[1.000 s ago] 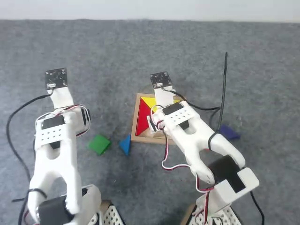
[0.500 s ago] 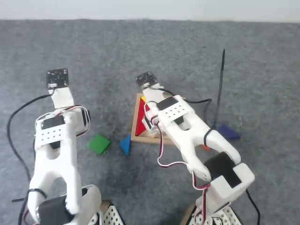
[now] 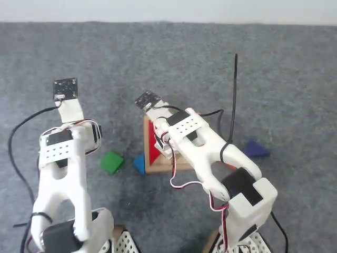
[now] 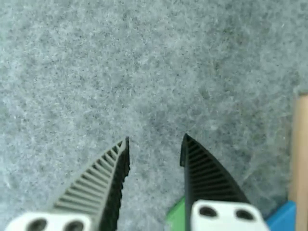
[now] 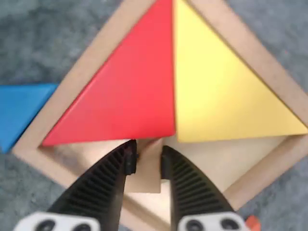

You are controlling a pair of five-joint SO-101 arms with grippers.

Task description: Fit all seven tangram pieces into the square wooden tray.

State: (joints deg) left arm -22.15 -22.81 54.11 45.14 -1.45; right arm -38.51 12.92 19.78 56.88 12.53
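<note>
Right hand (image 5: 147, 151) is parted only a crack, tips on the bare floor of the tray (image 5: 88, 72) beside the red triangle (image 5: 130, 91), gripping nothing visible. Left hand (image 4: 155, 144) hangs half open above the desk (image 4: 144, 57).

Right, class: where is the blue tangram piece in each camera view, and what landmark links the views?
High view: blue piece between the green piece and the tray rim.
Left wrist view: blue piece beside the tray rim, with the green piece on its other side.
Right wrist view: blue piece just outside the tray rim, on the red triangle side.
Shared landmark: the tray's wooden rim.
</note>
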